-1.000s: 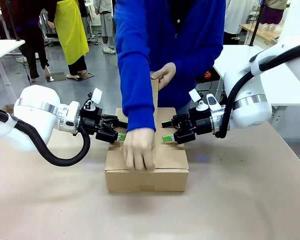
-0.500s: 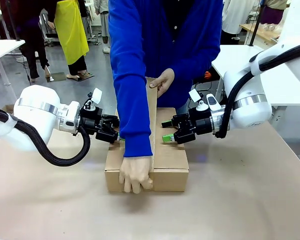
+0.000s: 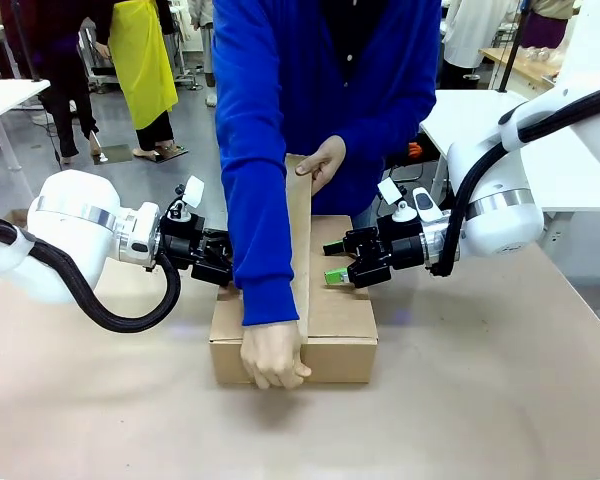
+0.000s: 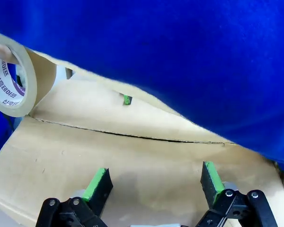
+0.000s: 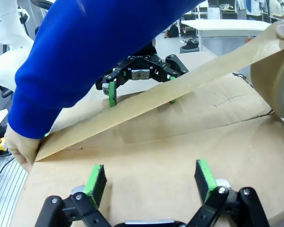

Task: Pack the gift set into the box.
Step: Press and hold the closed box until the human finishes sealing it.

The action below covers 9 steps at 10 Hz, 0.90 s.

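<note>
Leaning over the table [image 3: 500, 400] in the front view, a person in a blue sleeve presses 1 hand [image 3: 270, 355] on the near edge of the closed box [image 3: 340, 330], pinning a strip of brown tape [image 3: 298, 250] that rises to the other hand [image 3: 323, 163] above it. The left gripper [image 3: 230, 268] meets the box's left top edge, partly hidden by the sleeve; the right gripper [image 3: 337, 268] reaches the right top edge, fingers spread. In the left wrist view, the left gripper [image 4: 154, 182] hangs spread wide over the box [image 4: 85, 161] top, its 2 green pads apart and holding nothing; the flap seam runs across above them, and a tape roll [image 4: 12, 78] sits at upper left. In the right wrist view, the right gripper [image 5: 151, 177] is likewise spread and empty above the box [image 5: 180, 151], the tape [image 5: 170, 94] stretching diagonally from the person's hand [image 5: 21, 144] up to the roll [image 5: 274, 75], with the left gripper [image 5: 141, 92] facing it across the lid.
</note>
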Tool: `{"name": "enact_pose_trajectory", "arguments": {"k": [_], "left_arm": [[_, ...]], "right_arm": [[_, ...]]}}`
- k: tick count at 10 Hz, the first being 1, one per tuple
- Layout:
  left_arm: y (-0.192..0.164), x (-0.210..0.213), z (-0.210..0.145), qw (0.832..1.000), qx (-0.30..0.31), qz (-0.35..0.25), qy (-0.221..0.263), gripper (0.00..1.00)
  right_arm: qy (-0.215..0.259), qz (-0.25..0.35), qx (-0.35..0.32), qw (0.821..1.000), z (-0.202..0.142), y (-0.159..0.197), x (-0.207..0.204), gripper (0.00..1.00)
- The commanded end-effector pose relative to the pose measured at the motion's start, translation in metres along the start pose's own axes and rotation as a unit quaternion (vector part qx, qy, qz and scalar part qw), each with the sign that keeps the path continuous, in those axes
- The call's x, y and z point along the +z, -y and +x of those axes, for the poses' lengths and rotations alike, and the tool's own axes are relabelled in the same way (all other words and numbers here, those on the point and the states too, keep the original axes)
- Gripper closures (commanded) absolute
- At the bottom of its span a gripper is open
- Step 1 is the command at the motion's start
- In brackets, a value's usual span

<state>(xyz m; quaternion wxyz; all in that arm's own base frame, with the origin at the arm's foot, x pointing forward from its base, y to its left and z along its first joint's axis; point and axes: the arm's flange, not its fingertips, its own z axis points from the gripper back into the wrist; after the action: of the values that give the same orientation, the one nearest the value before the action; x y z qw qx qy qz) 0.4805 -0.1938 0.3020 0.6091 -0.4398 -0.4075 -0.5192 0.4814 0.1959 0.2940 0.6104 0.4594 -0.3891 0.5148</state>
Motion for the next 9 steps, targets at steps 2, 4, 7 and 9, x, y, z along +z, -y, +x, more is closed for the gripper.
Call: {"name": "enact_pose_trajectory", "arguments": {"k": [2,4,7,9], "left_arm": [[0.0006,0.0008,-0.0024,1.0,-0.002,0.0,0.0,0.0],[0.0006,0.0008,-0.0024,1.0,-0.002,0.0,0.0,0.0],[0.0006,0.0008,-0.0024,1.0,-0.002,0.0,0.0,0.0],[0.0006,0.0008,-0.0024,1.0,-0.002,0.0,0.0,0.0]], "right_arm": [[0.001,0.002,-0.001,1.0,-0.0007,0.0003,-0.0017,0.0],[0.001,0.002,-0.001,1.0,-0.0007,0.0003,-0.0017,0.0],[0.001,0.002,-0.001,1.0,-0.0007,0.0003,-0.0017,0.0],[0.001,0.002,-0.001,1.0,-0.0007,0.0003,-0.0017,0.0]]}}
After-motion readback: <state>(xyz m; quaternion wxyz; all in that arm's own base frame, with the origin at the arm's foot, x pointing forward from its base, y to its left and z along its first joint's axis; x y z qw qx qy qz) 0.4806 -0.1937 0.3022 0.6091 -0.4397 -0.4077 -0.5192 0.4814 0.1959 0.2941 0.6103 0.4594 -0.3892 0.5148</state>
